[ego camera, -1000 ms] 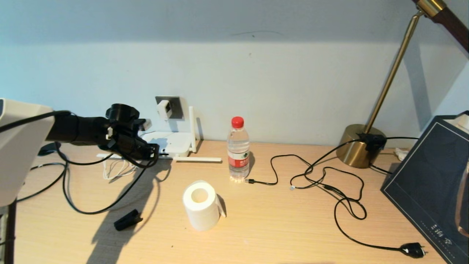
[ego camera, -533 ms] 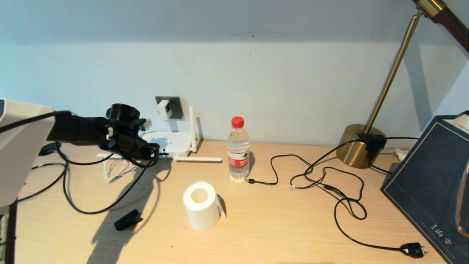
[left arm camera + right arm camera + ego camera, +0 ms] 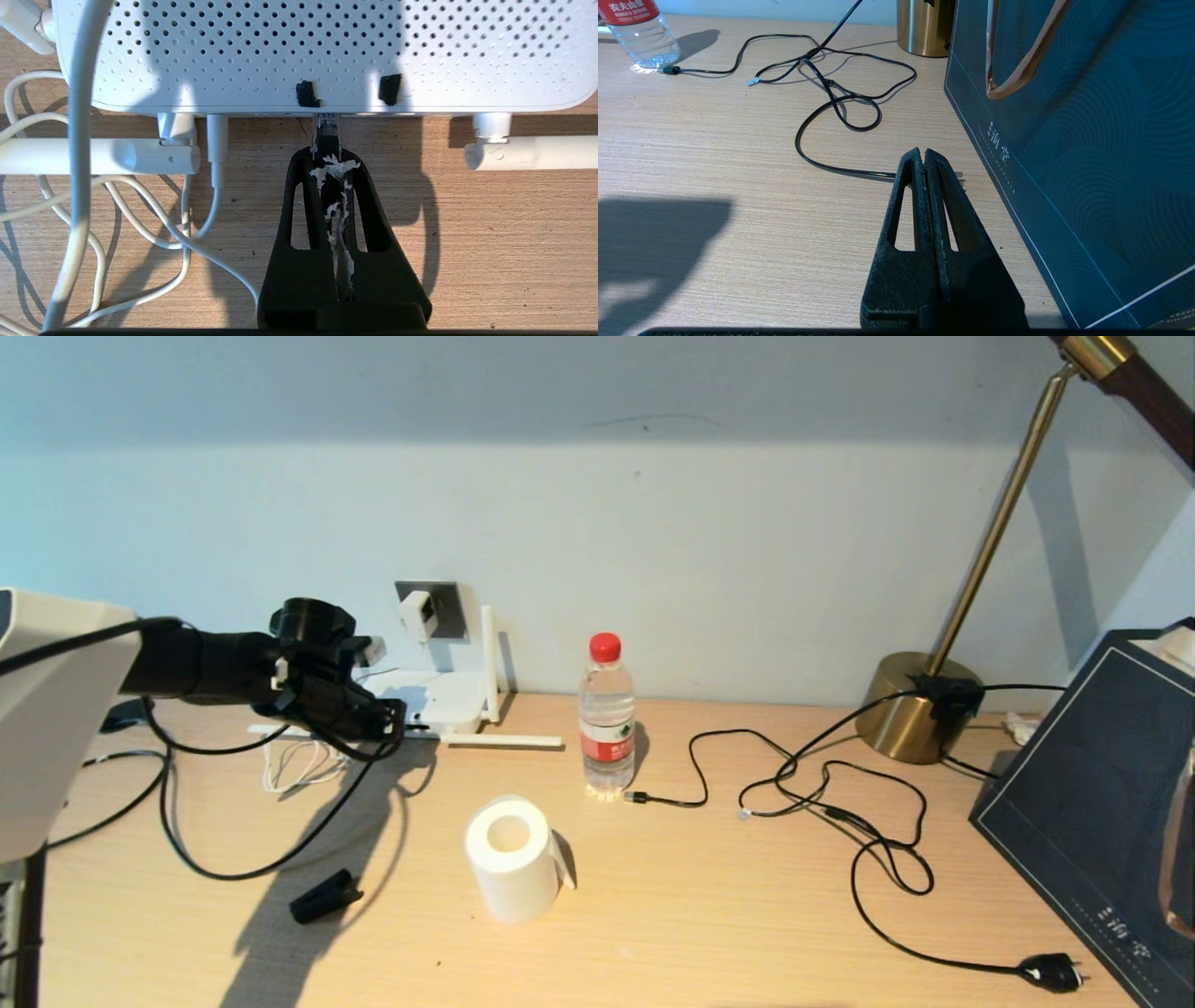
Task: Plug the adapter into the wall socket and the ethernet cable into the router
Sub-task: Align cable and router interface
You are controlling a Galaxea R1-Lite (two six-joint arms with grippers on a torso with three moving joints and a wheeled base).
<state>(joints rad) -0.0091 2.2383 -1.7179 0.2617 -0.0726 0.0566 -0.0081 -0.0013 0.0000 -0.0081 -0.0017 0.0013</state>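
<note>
Where the wooden desk [image 3: 709, 915] meets the pale wall [image 3: 653, 541], the left gripper [image 3: 327, 151] clamps the ethernet cable [image 3: 325, 133] at the router [image 3: 327, 51].

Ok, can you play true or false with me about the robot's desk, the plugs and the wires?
1. The adapter sits in the wall socket. True.
2. The left end effector is shut on the ethernet cable plug at the router edge. True.
3. The water bottle has a blue cap. False: it is red.
4. The paper roll stands on top of the router. False: it stands on the desk.
5. The right end effector is wide open. False: it is shut, holding nothing.
</note>
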